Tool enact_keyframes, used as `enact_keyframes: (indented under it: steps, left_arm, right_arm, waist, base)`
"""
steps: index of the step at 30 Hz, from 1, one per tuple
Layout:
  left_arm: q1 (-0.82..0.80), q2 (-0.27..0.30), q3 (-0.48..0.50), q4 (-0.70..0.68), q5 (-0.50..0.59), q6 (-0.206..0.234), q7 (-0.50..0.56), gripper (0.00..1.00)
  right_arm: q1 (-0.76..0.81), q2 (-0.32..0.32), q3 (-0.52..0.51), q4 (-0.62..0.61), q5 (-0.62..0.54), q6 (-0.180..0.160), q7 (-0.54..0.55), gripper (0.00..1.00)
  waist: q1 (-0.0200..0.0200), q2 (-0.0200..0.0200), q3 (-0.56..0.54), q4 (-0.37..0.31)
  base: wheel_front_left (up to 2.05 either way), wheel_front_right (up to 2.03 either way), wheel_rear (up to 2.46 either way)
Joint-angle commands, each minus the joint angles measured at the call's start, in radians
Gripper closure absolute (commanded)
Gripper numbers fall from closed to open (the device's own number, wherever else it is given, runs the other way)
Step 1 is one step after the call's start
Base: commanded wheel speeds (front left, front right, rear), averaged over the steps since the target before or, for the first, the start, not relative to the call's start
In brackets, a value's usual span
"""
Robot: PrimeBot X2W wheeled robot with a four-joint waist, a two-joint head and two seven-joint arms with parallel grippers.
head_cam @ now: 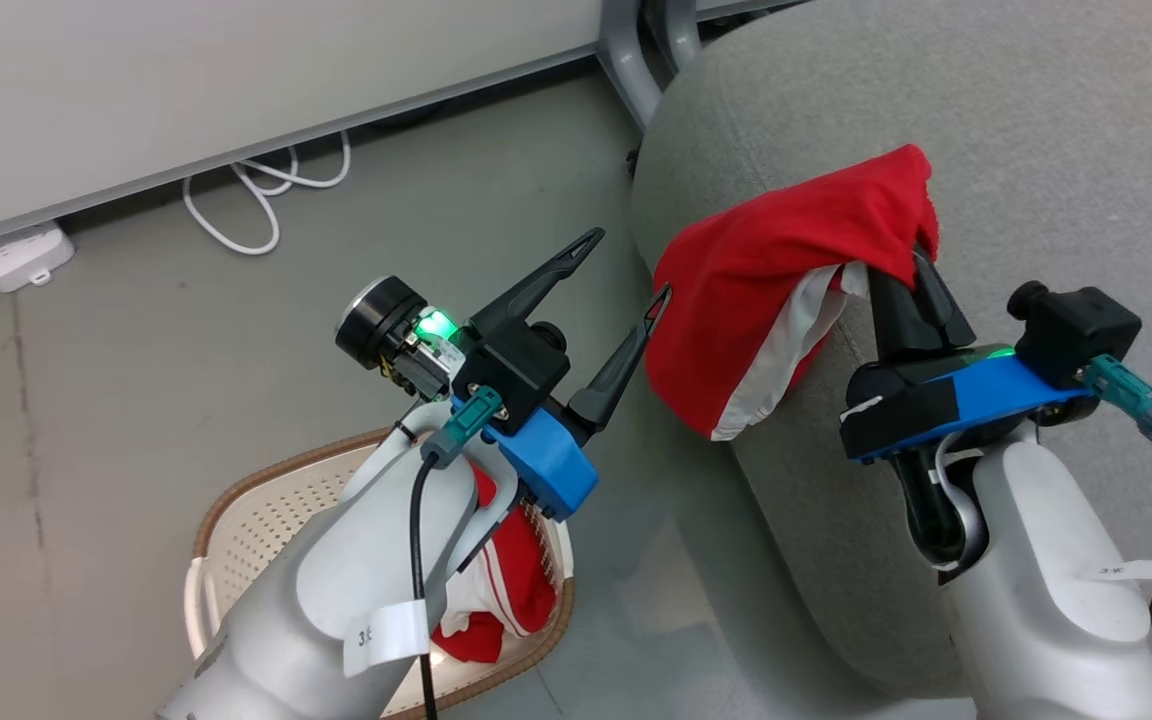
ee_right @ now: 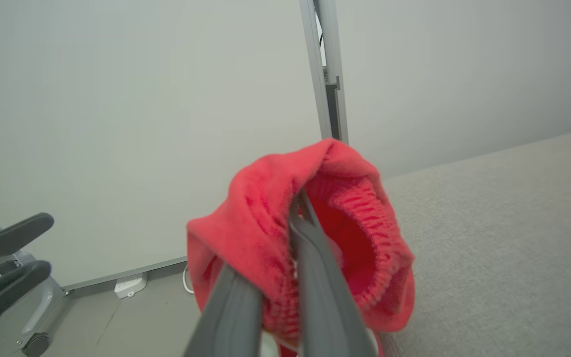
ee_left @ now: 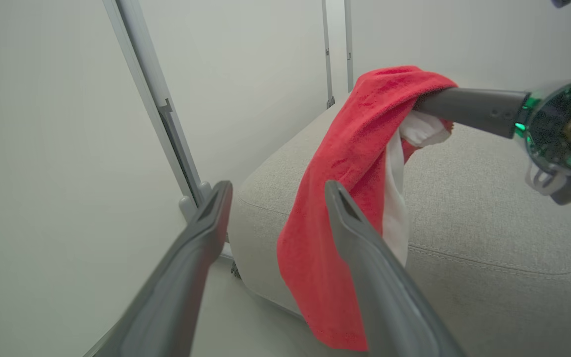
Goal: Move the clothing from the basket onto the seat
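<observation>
Clothing [head_cam: 766,290] like this is soft, light and floppy, so I judge a pinch on a bunched fold or hem will hold better than one on a flat panel. Nearest me, one red-and-white garment [head_cam: 496,590] lies crumpled in the basket [head_cam: 256,510], partly hidden under my left forearm [head_cam: 336,590]. Above it my left jaws stand wide open and empty, and beyond them my right jaws are pinched almost shut on a gathered fold of the second garment [ee_left: 350,163], which hangs limp over the rounded edge of the seat [head_cam: 1036,150]; I cannot tell whether it touches.
</observation>
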Motion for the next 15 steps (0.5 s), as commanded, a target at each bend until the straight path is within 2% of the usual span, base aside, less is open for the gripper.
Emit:
enact_keyframes:
  steps: [1,15]
  left_arm:
    - [-0.014,0.007,-0.007,-0.003,0.004,-0.002,-0.005,0.00]
    - [-0.041,0.018,-0.108,-0.015,-0.013,-0.001,-0.005,0.00]
  right_arm:
    - [0.013,-0.001,-0.013,-0.012,-0.009,0.000,-0.004,1.00]
    - [0.070,-0.001,-0.184,-0.108,-0.038,0.000,-0.004,1.00]
  waist:
    - [0.0000,0.0000,0.026,-0.039]
    - [0.0000,0.0000,0.076,-0.164]
  base:
    - [0.00,0.00,0.00]
    - [0.00,0.00,0.00]
